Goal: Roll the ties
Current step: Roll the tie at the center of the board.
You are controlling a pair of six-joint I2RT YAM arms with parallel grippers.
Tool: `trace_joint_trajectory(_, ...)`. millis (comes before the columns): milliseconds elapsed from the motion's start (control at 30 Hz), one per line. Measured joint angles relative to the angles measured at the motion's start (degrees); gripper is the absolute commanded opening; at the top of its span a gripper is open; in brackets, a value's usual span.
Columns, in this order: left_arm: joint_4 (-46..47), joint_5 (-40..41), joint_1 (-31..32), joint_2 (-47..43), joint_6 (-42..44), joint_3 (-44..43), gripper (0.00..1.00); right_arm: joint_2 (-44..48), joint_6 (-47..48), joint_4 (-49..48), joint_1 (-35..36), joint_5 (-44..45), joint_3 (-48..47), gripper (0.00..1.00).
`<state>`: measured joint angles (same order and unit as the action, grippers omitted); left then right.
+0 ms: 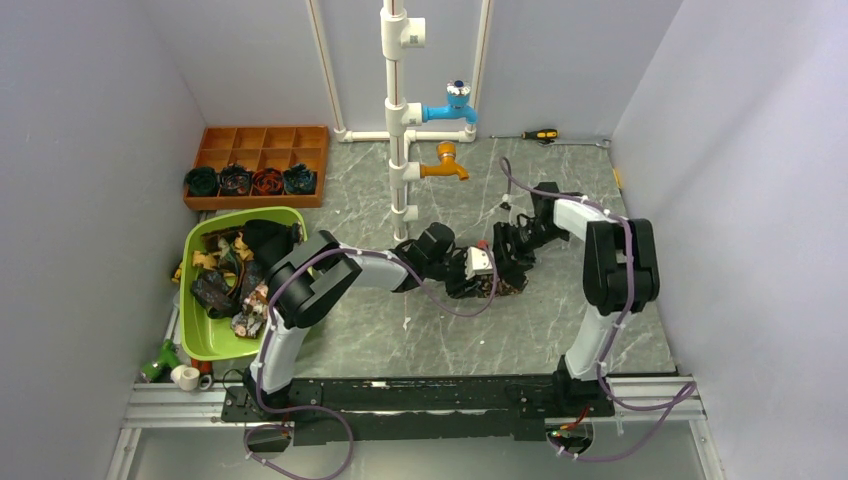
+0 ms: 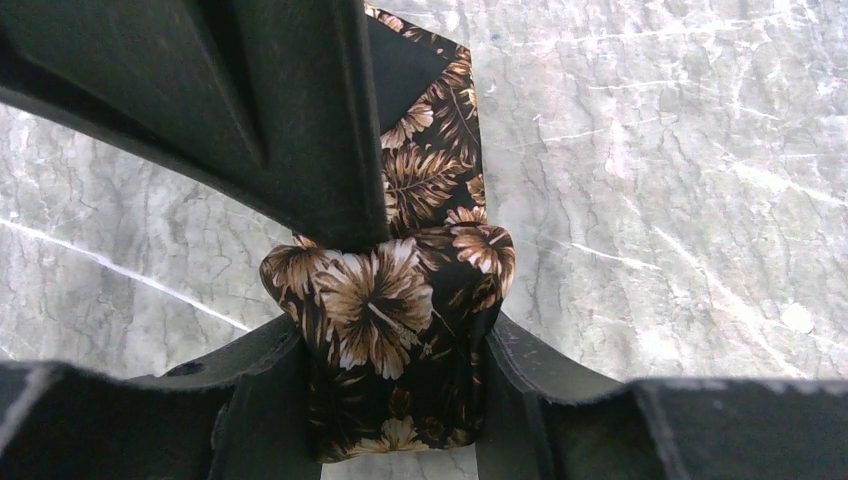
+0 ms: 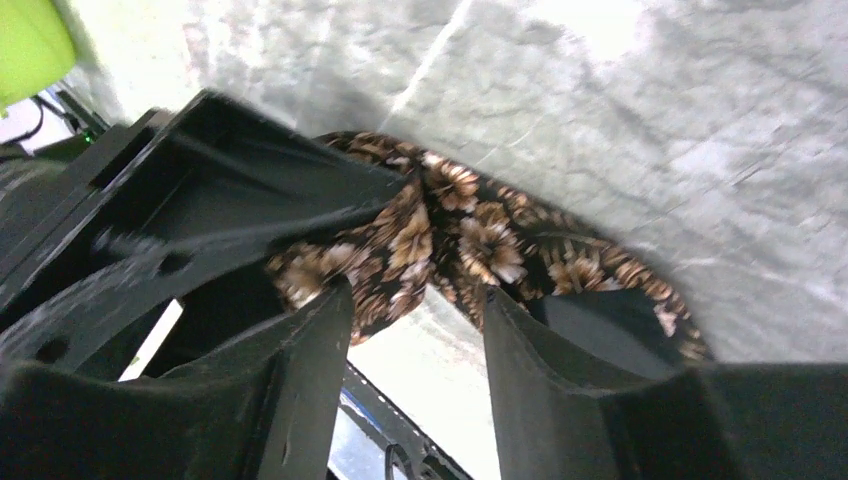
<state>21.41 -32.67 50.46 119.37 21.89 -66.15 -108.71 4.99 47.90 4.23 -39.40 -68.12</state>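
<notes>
I'm looking down at a grey marbled counter [image 1: 560, 330] boxed in by pale walls, with a white pipe stand [image 1: 396, 100] at the back carrying two taps, one blue [image 1: 452, 108] and one orange [image 1: 447, 168], and one screwdriver [image 1: 535, 134] lying beside the rear wall. Mid-counter, one floral tie [image 2: 390, 310] sits between my two claws. The left claw [image 2: 395, 335] is clamped on its folded wad, a finger on each side, and the loose tail runs away over the stone. The right claw [image 3: 415, 300] has its fingers partly spread with the fabric at their tips; I cannot tell whether it pinches. At far left, a brown tray [image 1: 262, 140] holds four rolled ties [image 1: 235, 180] in its front row, and near it a green bin [image 1: 200, 345] holds a heap of ties [image 1: 228, 280] too tangled to count
</notes>
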Motion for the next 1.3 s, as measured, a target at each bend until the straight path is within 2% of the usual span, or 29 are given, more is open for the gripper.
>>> trace_joint_trajectory(133, -1.0, 0.8, 0.1, 0.0, -1.7, -0.5, 0.28, 5.5, -0.6, -1.9, 0.2, -3.1, 3.2, 0.60)
trace_joint_trajectory(200, -1.7, 1.1, 0.2, 0.0, -2.2, -0.9, 0.28, 6.4, -1.2, -2.7, 0.9, -4.6, 3.9, 0.57)
trace_joint_trajectory(233, -2.0, 1.2, 0.2, 0.0, -2.3, -1.0, 0.28, 6.4, -1.6, -3.3, 1.4, -5.2, 4.1, 0.53)
trace_joint_trajectory(300, -2.5, 1.3, 0.2, 0.0, -2.3, -1.3, 0.29, 5.9, -2.2, -4.3, 2.2, -6.1, 4.5, 0.37)
trace_joint_trajectory(367, -2.8, 1.5, 0.3, 0.0, -2.3, -1.4, 0.31, 5.2, -2.4, -4.8, 3.0, -6.1, 4.5, 0.16)
trace_joint_trajectory(400, -2.9, 1.5, 0.3, 0.0, -2.3, -1.4, 0.34, 4.7, -2.4, -5.0, 3.1, -5.9, 4.5, 0.05)
trace_joint_trajectory(433, -3.1, 1.5, 0.3, 0.0, -2.3, -1.4, 0.39, 4.3, -2.6, -5.0, 3.0, -6.1, 4.5, 0.00)
trace_joint_trajectory(600, -3.1, 1.7, 0.3, 0.0, -2.4, -1.4, 0.63, 2.8, -2.9, -3.6, 2.7, -6.2, 3.5, 0.00)
trace_joint_trajectory(700, -3.3, 1.4, 0.4, 0.0, -3.3, -1.4, 0.69, 2.1, -2.8, -2.7, 2.3, -5.4, 2.8, 0.00)
trace_joint_trajectory(967, -4.3, 0.4, 0.6, 0.9, -5.6, -3.5, 0.71, 1.1, -2.6, -0.3, 1.4, -1.7, 1.0, 0.00)
trace_joint_trajectory(1300, -4.5, 0.4, 1.2, 5.3, -8.2, -9.8, 0.71, 0.9, -1.5, -0.4, 0.9, 9.1, 0.3, 0.00)
